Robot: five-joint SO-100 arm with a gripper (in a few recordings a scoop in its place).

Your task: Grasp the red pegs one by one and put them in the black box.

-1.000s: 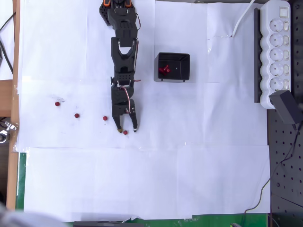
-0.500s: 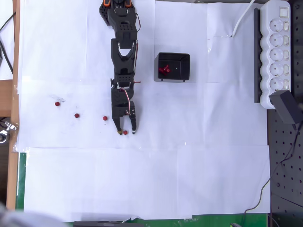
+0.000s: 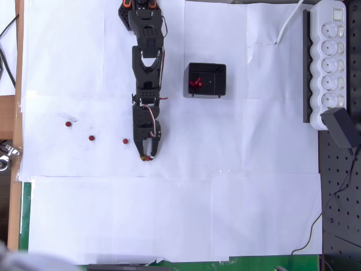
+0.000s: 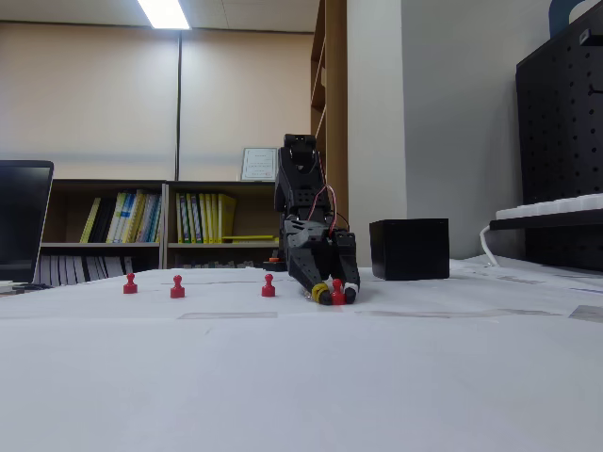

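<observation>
Fingers (image 3: 148,157) around small round-topped peg (image 4: 336,290)

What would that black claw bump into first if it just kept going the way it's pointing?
Probably the table: the gripper points down at the white paper, its fingertips closed around a red peg standing there. Beyond that the sheet looks free.

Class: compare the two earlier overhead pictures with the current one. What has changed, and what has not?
The black two-finger gripper closed its fingers around the tiny dark-red peg on the white paper. The three loose red pegs and the small square black box stayed put.
</observation>
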